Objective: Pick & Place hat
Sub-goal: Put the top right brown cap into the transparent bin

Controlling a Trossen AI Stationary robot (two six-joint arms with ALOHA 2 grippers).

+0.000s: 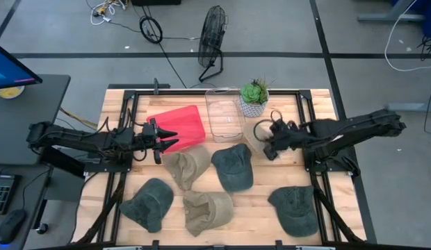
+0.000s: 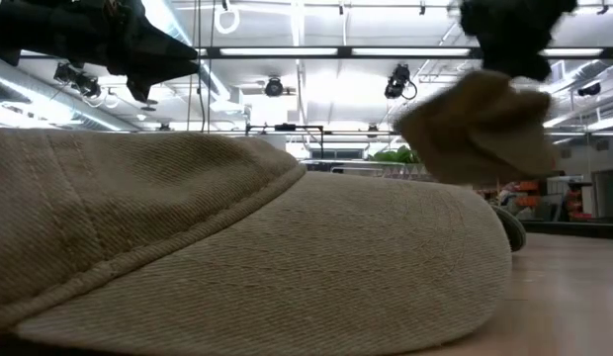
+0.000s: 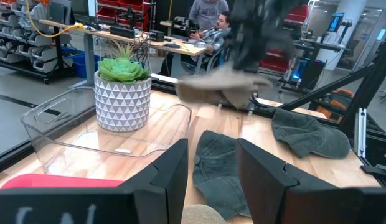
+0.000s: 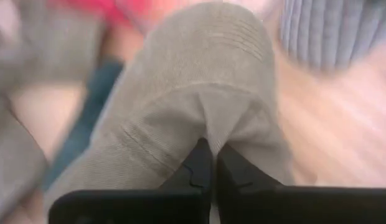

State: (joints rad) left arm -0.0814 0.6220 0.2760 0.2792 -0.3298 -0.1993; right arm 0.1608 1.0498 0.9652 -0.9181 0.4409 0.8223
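3 tan hats (image 1: 187, 167), 3 grey hats (image 1: 233, 167)

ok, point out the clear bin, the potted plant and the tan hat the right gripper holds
clear bin (image 1: 225, 114): high view, bare floor.
potted plant (image 3: 122, 93): left wrist view, patterned pot.
tan hat (image 4: 205, 93): right wrist view, crown above the right gripper (image 4: 214, 163).

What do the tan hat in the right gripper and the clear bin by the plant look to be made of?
The tan hat, pinched in the right gripper, looks like matte woven cotton twill: fine diagonal ribbing and stitched seams show, and it drapes limply. The clear bin appears to be glossy rigid plastic: the wood shows through it, and its rim catches highlights. The potted plant stands beside it.
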